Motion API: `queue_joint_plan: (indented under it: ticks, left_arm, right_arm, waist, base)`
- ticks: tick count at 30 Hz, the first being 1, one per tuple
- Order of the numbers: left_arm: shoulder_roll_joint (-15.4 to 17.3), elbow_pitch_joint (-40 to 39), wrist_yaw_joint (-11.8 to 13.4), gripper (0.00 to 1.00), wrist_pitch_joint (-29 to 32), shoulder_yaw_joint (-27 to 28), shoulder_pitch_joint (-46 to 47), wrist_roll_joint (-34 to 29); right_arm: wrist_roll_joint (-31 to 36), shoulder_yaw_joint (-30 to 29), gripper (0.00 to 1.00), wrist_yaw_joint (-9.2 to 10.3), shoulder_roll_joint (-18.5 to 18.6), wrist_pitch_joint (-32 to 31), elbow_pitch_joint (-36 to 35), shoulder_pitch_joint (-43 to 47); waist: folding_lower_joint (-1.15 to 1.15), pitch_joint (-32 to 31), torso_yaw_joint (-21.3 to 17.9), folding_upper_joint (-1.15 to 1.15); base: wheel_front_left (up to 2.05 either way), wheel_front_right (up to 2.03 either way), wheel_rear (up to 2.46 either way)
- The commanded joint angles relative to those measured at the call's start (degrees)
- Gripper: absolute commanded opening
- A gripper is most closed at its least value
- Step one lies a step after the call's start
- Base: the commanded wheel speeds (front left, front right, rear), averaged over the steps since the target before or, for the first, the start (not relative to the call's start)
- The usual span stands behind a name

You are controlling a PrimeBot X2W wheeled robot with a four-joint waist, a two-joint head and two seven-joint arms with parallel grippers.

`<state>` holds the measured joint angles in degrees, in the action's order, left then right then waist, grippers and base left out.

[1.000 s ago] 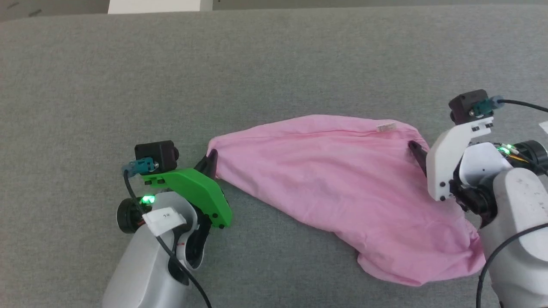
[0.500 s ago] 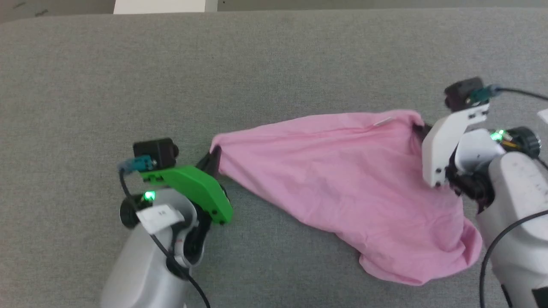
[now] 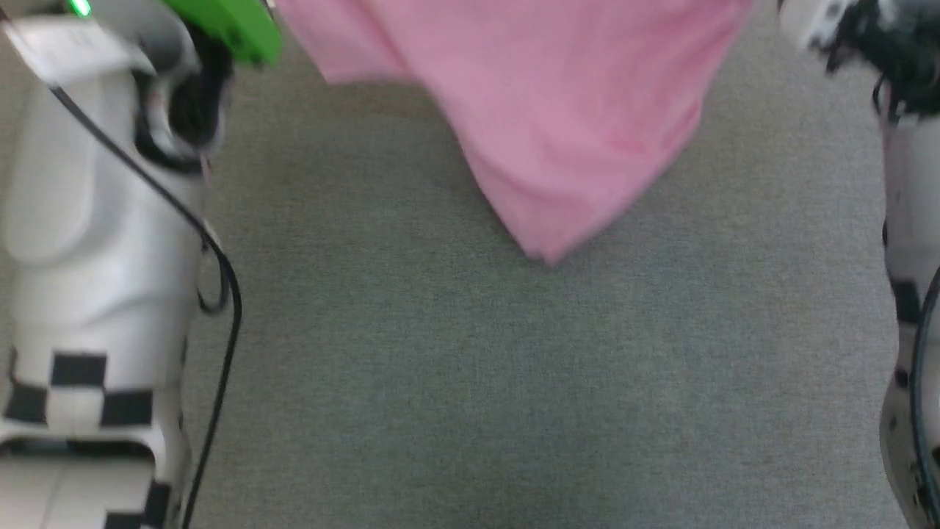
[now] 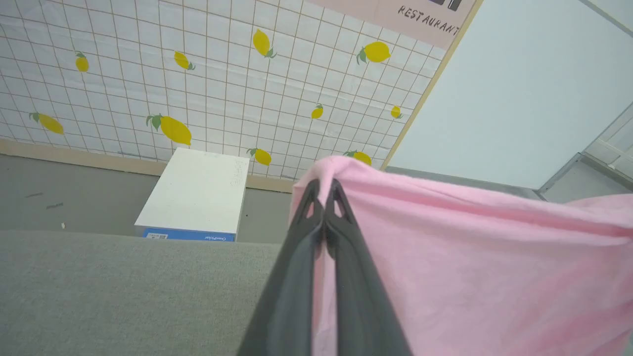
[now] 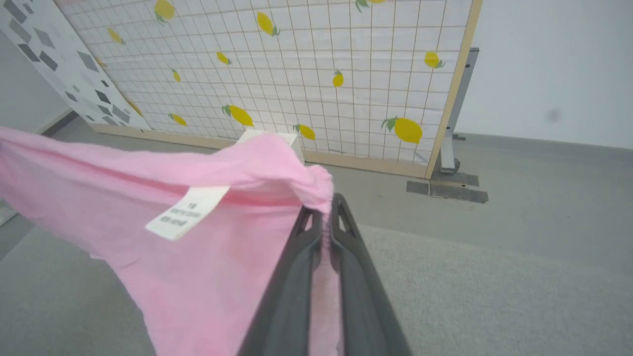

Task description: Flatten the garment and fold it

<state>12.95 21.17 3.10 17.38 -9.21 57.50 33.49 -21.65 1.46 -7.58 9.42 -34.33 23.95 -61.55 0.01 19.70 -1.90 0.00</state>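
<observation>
Has hoisted the garment (image 3: 573, 110) off the grey table (image 3: 470, 411) within the last second; a moment back had it lying crumpled there, with only the left pincer (image 4: 325, 187) clamped on the 9 o'clock corner and the right pincer (image 5: 324, 211) gaping beside the 3 o'clock edge. Now grips with both: left fully closed on a pinch of pink cloth at one top corner, right squeezed tight on the gathered edge just past the white tag (image 5: 188, 211). Holds the fabric stretched between the two, up in the air, sagging to a blurred tip toward 6 o'clock in the head view, apparently clear of the table. Seems also to have tipped the head camera, so cannot credit the whole shift to the cloth. Reads as the shake-out stage of flattening: probably ready to lay the cloth back down spread, no fold begun. Carries both forearms raised and well apart, at 11 and 1 o'clock of the head view, wrists levelled so the fingers point out toward the lemon-patterned wall (image 4: 198, 84), not down at the table
</observation>
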Motion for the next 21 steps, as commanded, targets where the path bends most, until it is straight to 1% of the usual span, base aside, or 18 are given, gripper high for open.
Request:
queue_joint_plan:
  ticks: [1, 6, 8, 11, 13, 16, 19, 21]
  left_arm:
    - [0.19, 1.21, 0.02, 0.00, -0.72, -0.01, 3.31, -0.77]
    - [0.34, 5.36, 1.00, 0.00, -5.18, -0.02, 14.53, -3.59]
    - [0.55, 6.08, 1.04, 0.00, -7.63, -0.48, 17.67, -5.06]
    - [0.61, 7.10, 0.70, 0.00, -11.38, -1.01, 20.60, -6.53]
    - [0.38, 7.82, 0.15, 0.00, -13.29, -1.04, 20.94, -6.50]
    - [-0.15, 8.56, -1.03, 0.00, -15.04, -1.49, 19.26, -6.07]
    - [-0.31, 8.55, -2.21, 0.00, -16.56, -2.39, 15.22, -5.94]
    - [-0.57, 7.84, -2.32, 0.00, -18.17, -2.32, 11.42, -5.48]
  right_arm:
    - [0.92, -1.07, 0.00, 0.09, -0.95, 1.23, 0.71, -2.76]
    - [4.26, -5.39, 0.00, 0.09, -3.84, 7.19, 4.12, -13.13]
    - [5.10, -6.97, 0.00, 0.09, -4.64, 10.30, 5.42, -16.01]
    - [6.78, -7.69, 0.00, 0.09, -5.08, 14.49, 7.06, -18.24]
    - [6.56, -8.12, 0.00, 0.09, -5.24, 16.41, 7.92, -18.43]
    - [5.62, -7.04, 0.00, 0.09, -5.19, 17.86, 8.33, -16.85]
    - [3.29, -4.18, 0.00, 0.09, -4.27, 18.95, 7.40, -12.33]
    - [0.69, -2.32, 0.00, 0.09, -3.28, 19.54, 5.58, -7.88]
  waist:
    - [-0.01, 1.66, -0.70, 0.00]
    - [-0.01, 4.00, -0.83, 0.00]
    - [-0.01, 4.68, -0.75, 0.00]
    - [-0.01, 5.51, -0.49, 0.00]
    - [-0.01, 5.84, -0.38, 0.00]
    - [-0.01, 6.23, -0.03, 0.00]
    - [-0.01, 5.66, 0.35, 0.00]
    - [-0.01, 4.84, 0.69, 0.00]
  base:
    - [0.00, 0.00, 0.00]
    - [0.00, 0.00, 0.00]
    - [0.00, 0.00, 0.00]
    - [0.00, 0.00, 0.00]
    - [0.00, 0.00, 0.00]
    - [0.00, 0.00, 0.00]
    - [0.00, 0.00, 0.00]
    - [0.00, 0.00, 0.00]
